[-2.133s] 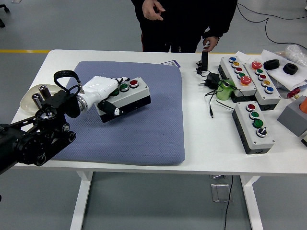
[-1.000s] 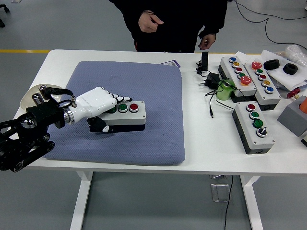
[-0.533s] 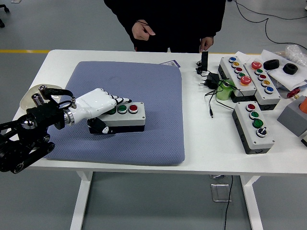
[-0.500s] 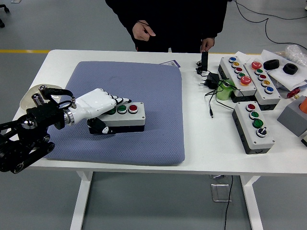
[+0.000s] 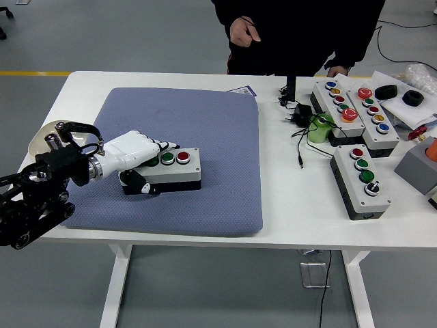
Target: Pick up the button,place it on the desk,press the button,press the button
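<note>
- White rectangular bench (image 5: 287, 212), near edge at the bottom.
- Blue-grey quilted fabric pad (image 5: 205, 171) covers the bench's left half.
- Right of the pad: black plug adapter with a loose cable (image 5: 298, 116), then a green cylinder (image 5: 318, 130).
- Farther right of the pad: three grey plastic button boxes (image 5: 360, 179), two side by side behind one.
- Left of the pad: a round pale dish (image 5: 42, 137) at the bench edge.
</note>
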